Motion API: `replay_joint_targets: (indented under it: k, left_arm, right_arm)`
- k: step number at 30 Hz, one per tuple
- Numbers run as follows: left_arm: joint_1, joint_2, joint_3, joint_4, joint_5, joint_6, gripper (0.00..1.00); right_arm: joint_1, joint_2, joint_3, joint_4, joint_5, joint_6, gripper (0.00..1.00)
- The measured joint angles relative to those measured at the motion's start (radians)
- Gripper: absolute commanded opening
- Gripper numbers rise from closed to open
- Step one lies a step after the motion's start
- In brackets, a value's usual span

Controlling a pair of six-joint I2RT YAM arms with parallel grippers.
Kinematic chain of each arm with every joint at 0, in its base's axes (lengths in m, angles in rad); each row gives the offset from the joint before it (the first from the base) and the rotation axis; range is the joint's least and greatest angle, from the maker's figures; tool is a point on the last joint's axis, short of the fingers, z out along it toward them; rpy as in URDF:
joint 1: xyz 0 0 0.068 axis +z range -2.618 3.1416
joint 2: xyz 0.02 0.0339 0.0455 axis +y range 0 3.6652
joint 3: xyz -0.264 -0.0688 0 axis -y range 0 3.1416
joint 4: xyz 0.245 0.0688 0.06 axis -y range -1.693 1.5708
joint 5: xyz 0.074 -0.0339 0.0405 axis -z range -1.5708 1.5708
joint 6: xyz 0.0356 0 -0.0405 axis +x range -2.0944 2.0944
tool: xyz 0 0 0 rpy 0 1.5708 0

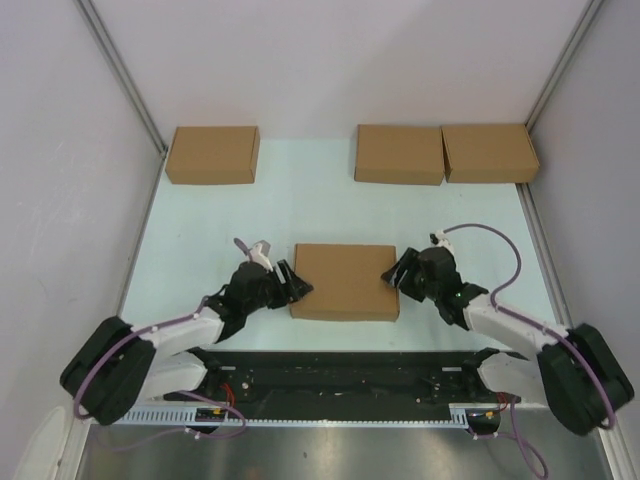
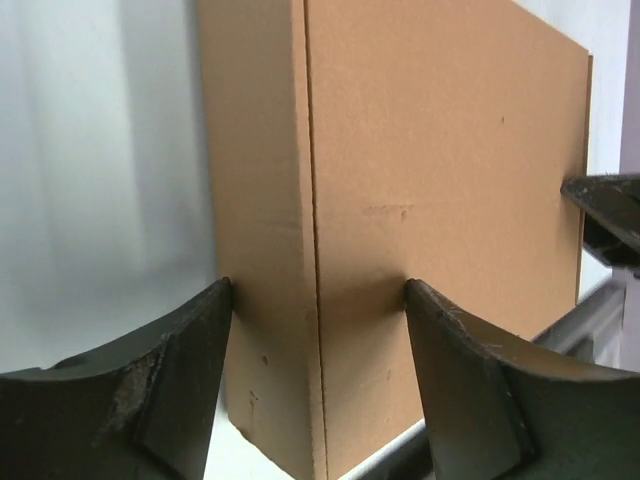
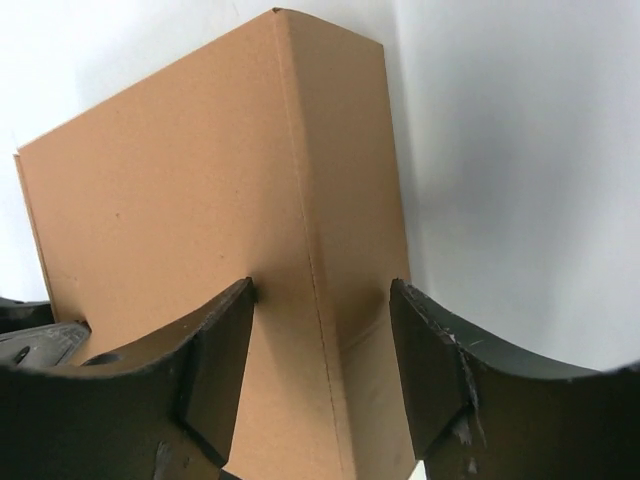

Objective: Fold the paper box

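Observation:
The paper box [image 1: 345, 281] lies closed and flat in the middle of the table, a plain brown rectangle. My left gripper [image 1: 292, 282] clasps its left edge. In the left wrist view one fingertip [image 2: 222, 300] touches the side wall near the table and the other rests on the lid [image 2: 450, 180]. My right gripper [image 1: 393, 272] clasps the right edge the same way. In the right wrist view its fingertips [image 3: 245, 300] touch the lid [image 3: 170, 200] and the side wall, with the corner fold between them.
Three smaller closed brown boxes stand along the back: one at the left [image 1: 212, 154] and two side by side at the right [image 1: 399, 153] [image 1: 489, 152]. White walls close in the table on both sides and at the back.

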Motion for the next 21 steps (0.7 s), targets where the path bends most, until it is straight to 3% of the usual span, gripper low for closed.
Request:
replay_joint_targets:
  k: [4,9,13,18,21]
  left_arm:
    - [0.079,0.137,0.105,0.016,0.024,0.032,0.69]
    - [0.141,0.217,0.234,-0.021,0.051,0.078,0.89]
    - [0.141,0.079,0.316,-0.161,0.006,0.141,0.99]
    - [0.142,-0.122,0.458,-0.32,-0.123,0.219,1.0]
    - [0.142,-0.211,0.464,-0.367,-0.167,0.237,1.0]
  right_arm:
    - [-0.062,0.174,0.08,0.129,-0.044,-0.043,0.63]
    - [-0.105,0.233,0.142,0.143,-0.071,-0.093,0.77]
    - [-0.121,0.112,0.202,-0.003,-0.044,-0.138,0.8]
    - [-0.124,-0.105,0.335,-0.138,0.03,-0.194,0.84]
    - [-0.068,-0.201,0.362,-0.189,0.087,-0.224,0.84]
